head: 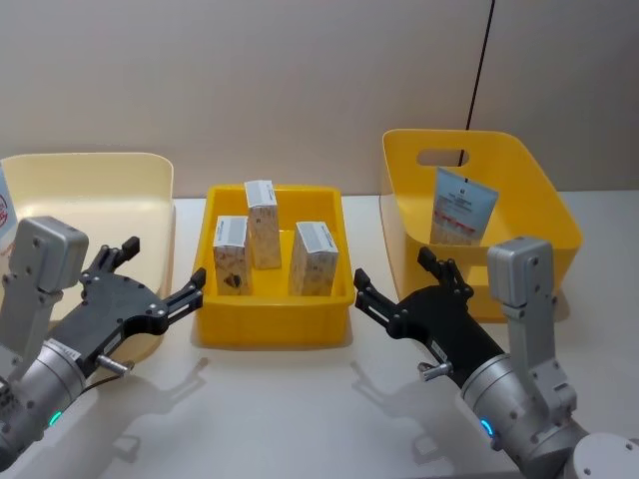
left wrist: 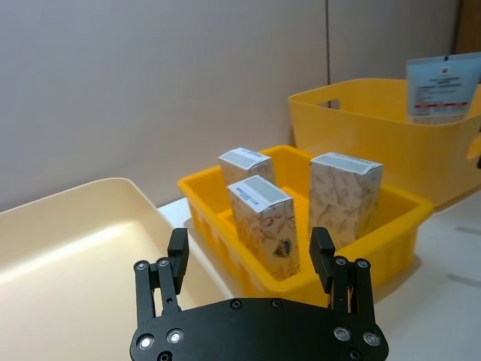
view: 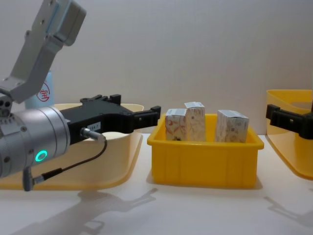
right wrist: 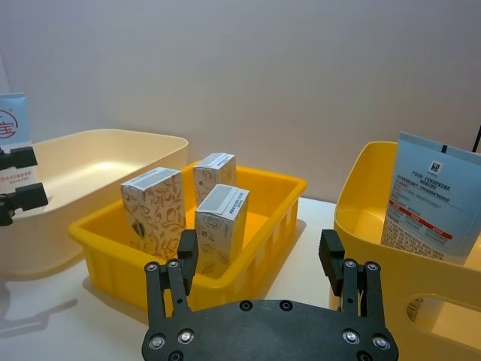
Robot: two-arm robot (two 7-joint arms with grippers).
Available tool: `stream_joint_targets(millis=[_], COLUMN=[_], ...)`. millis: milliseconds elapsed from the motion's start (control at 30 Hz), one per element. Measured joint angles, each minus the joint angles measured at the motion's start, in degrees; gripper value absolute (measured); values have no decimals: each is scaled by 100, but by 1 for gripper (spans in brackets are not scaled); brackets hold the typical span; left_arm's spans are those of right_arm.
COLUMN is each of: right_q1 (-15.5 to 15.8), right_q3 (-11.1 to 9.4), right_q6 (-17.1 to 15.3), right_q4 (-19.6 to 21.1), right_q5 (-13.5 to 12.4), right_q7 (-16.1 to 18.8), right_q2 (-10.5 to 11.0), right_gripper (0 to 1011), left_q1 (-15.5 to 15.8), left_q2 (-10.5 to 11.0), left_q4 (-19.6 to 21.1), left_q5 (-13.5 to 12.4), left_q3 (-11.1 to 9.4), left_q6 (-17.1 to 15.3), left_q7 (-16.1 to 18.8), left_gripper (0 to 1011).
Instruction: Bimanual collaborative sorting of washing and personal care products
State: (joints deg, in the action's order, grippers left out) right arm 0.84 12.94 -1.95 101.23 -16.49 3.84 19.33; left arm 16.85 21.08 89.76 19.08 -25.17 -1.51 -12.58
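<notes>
- Centrally, three white cartons stand upright in the shallow yellow tray.
- One light-blue tube leans inside the yellow tub on the right.
- A red-logo tube leans at the far left inside the cream tub.
- The left gripper hovers near-left of the tray, fingers spread, empty.
- The right gripper hovers near-right, likewise spread and empty.

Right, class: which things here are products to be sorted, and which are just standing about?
To sort: cartons, blue tube, red-logo tube.
Not for sorting: yellow tray, yellow basket, cream tub.
</notes>
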Motion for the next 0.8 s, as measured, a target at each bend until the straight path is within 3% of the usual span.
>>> stream_joint_targets(millis=[467,800], right_q1=[0,0], right_q3=[0,-1], right_q6=[0,0], right_q4=[-1,-1], right_q5=[3,3], right_q7=[-2,-2], right_q2=[0,0], right_gripper=[1001,1001], left_q1=[-280,-328], left_q2=[72,84], left_q4=[294,344], left_q5=[-646,-757], left_q3=[-77,-89], left_q6=[61,74], left_q7=[1013,1192], left_gripper=[1003,1003])
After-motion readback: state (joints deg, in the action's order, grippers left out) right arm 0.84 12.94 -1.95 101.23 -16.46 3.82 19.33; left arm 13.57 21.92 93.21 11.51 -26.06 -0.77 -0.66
